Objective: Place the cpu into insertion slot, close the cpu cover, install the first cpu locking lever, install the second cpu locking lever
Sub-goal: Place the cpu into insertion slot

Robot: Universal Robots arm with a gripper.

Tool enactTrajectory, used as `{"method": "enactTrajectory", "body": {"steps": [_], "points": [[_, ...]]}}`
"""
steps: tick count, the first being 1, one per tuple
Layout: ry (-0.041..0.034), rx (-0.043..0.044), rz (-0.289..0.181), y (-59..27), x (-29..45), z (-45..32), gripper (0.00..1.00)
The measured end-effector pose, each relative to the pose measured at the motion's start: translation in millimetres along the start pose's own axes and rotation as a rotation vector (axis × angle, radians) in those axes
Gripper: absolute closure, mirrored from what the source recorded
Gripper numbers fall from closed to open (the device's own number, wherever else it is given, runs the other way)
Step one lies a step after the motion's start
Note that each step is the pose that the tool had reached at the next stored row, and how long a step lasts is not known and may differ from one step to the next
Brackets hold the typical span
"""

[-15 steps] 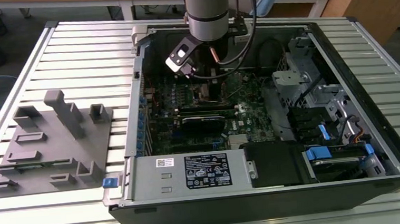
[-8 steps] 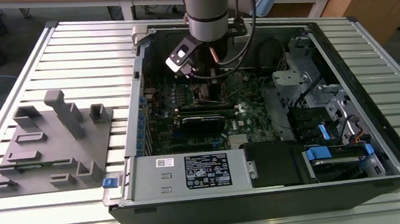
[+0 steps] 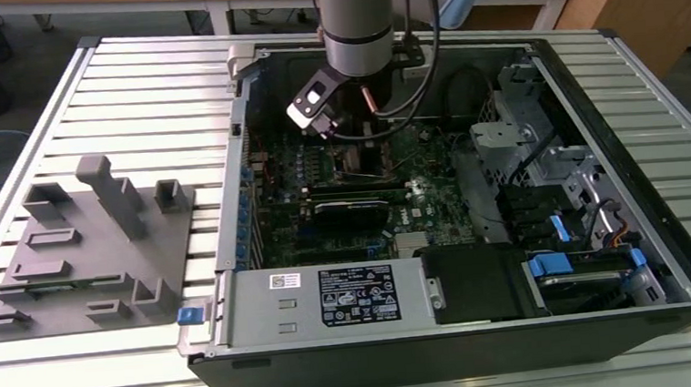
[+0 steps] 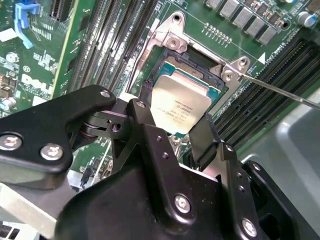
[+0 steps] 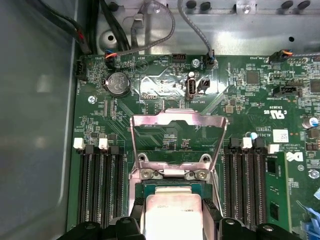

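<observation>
Black metal gripper (image 4: 172, 124), jaws narrow, clamped on 2 opposite edges of the flat square silver-grey cpu (image 4: 181, 102), which sits at the small black-rimmed square insertion slot (image 4: 161, 64). Just beyond, the thin silvery cpu cover (image 5: 177, 119) frame stands flipped up. Long black memory slots (image 5: 100, 190) flank it on the green motherboard (image 5: 240, 100).

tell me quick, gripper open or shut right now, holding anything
gripper: closed on the cpu, holding it at the slot, with the cover raised open
</observation>
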State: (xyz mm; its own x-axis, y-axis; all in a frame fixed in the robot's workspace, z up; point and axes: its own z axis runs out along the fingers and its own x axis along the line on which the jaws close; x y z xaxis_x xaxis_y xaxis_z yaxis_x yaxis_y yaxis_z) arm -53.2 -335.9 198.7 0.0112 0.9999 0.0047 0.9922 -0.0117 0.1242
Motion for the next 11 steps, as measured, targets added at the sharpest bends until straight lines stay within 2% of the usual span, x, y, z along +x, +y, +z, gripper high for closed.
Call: {"method": "enactTrajectory", "body": {"steps": [11], "points": [[0.0, -0.0001, 0.0, -1.6, 1.0, 2.9, 0.46]]}}
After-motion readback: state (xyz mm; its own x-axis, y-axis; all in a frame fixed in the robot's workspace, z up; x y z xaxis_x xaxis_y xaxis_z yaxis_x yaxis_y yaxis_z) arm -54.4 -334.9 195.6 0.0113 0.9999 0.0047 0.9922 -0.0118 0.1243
